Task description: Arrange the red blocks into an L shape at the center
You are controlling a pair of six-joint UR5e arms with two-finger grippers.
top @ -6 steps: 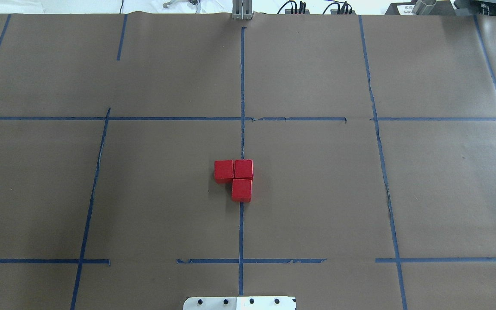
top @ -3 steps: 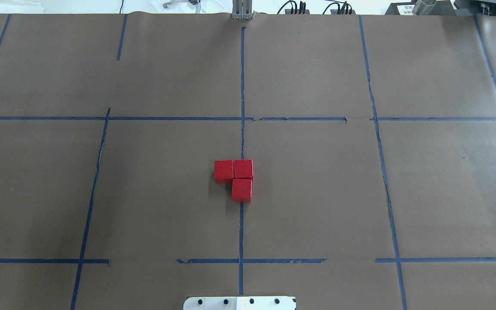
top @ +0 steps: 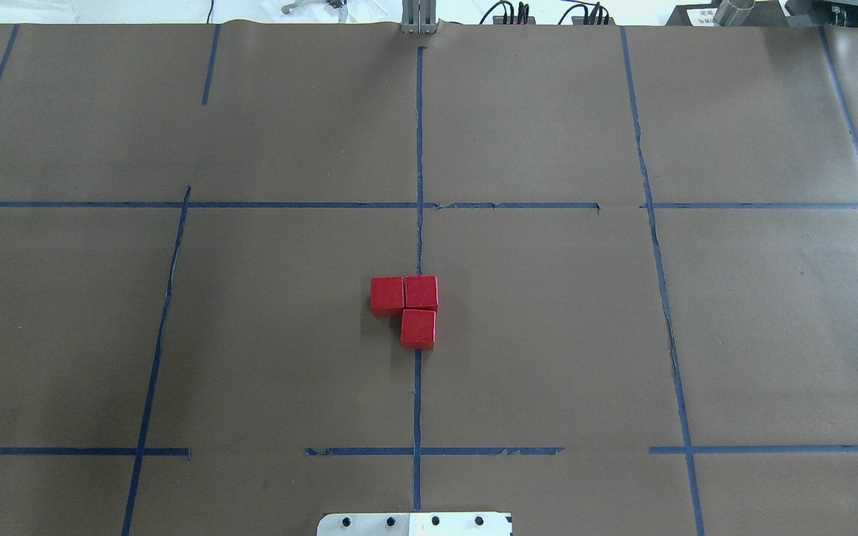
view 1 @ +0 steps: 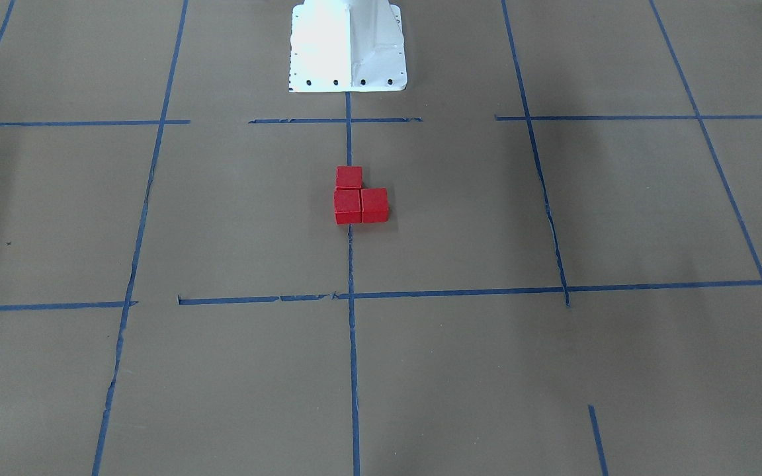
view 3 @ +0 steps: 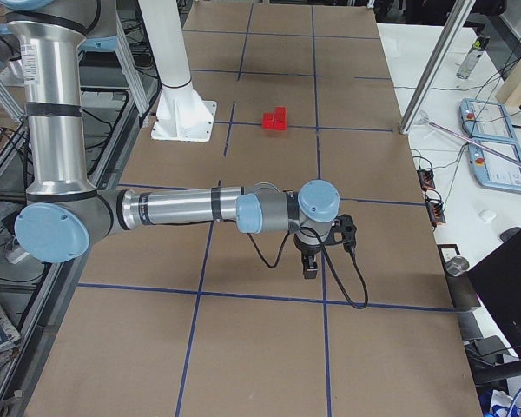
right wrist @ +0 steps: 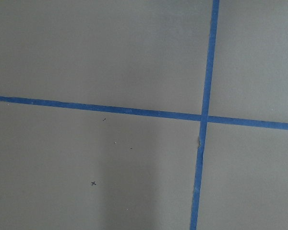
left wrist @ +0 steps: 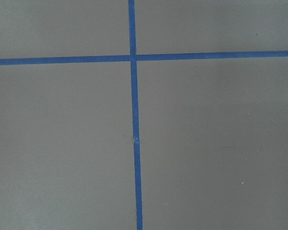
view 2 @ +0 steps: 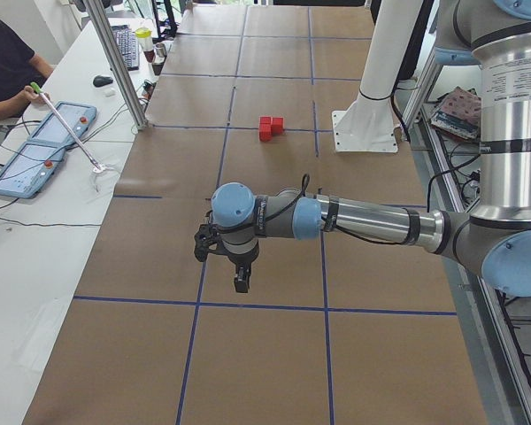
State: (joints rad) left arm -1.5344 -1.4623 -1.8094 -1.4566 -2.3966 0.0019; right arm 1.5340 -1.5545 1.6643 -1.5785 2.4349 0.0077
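Red blocks [top: 414, 301]: L formed at the center [top: 488, 313].
You have three touching, two on the long blue tape line [top: 419, 149]; left gripper [view 2: 240, 282] and right gripper [view 3: 310, 271] hang well apart, their opening impossible to tell.

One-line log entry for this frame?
red blocks: touching, L shape on center line | left gripper: away from blocks, state unclear | right gripper: away, state unclear
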